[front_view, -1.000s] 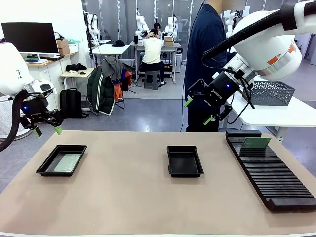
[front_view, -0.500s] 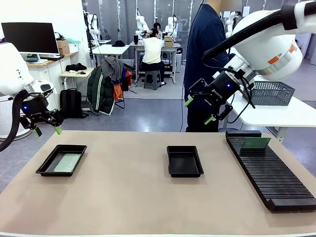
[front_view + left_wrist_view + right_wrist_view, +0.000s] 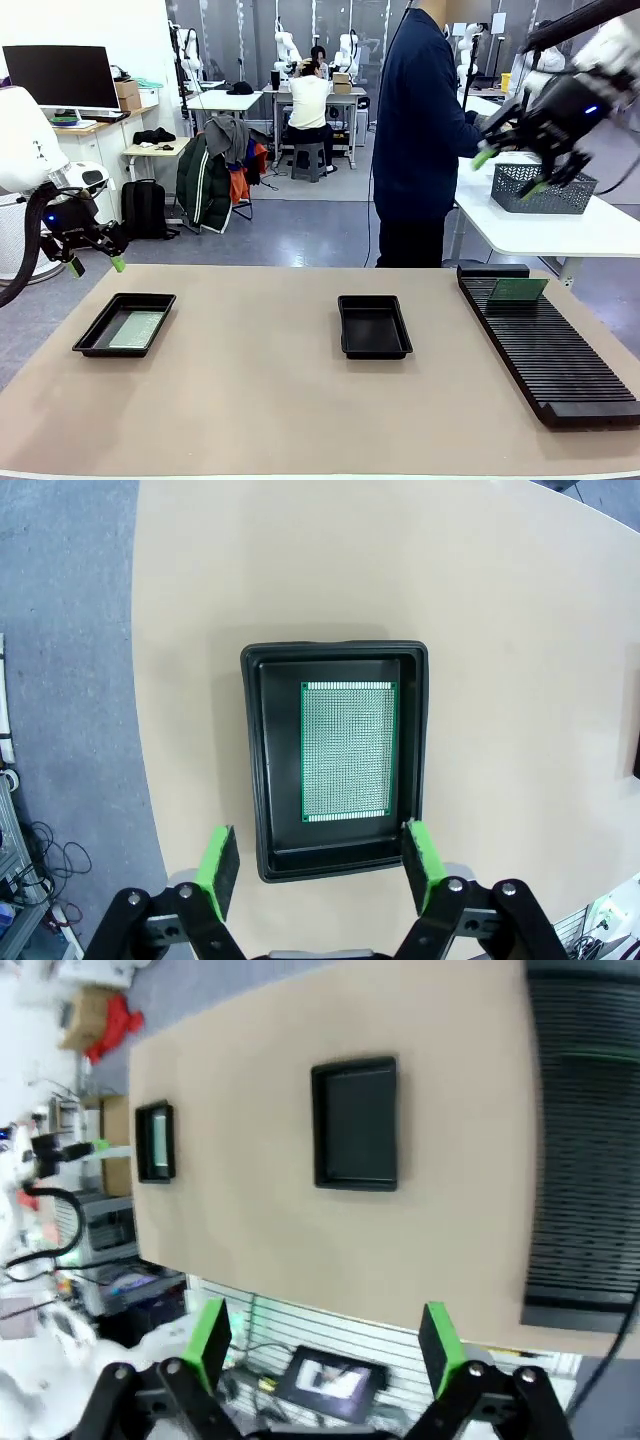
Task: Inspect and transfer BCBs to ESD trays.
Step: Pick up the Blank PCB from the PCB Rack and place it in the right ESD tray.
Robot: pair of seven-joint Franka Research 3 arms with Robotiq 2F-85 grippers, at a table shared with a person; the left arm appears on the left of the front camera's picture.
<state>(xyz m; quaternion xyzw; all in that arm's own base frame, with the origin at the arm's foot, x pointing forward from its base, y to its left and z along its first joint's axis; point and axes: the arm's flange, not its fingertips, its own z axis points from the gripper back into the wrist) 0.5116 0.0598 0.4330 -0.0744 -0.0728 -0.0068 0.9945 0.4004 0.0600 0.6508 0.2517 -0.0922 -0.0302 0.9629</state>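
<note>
Right claw has swung beyond the table edge (jaws wide).

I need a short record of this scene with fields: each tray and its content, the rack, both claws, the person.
left shallow black plastic tray: holds one flat green circuit board
centre shallow black plastic tray: empty
long black ribbed rack: one green board standing in a far slot
left claw: open, empty, over the left tray
right claw: open, empty, raised high on the right
person: standing at the far side
</note>
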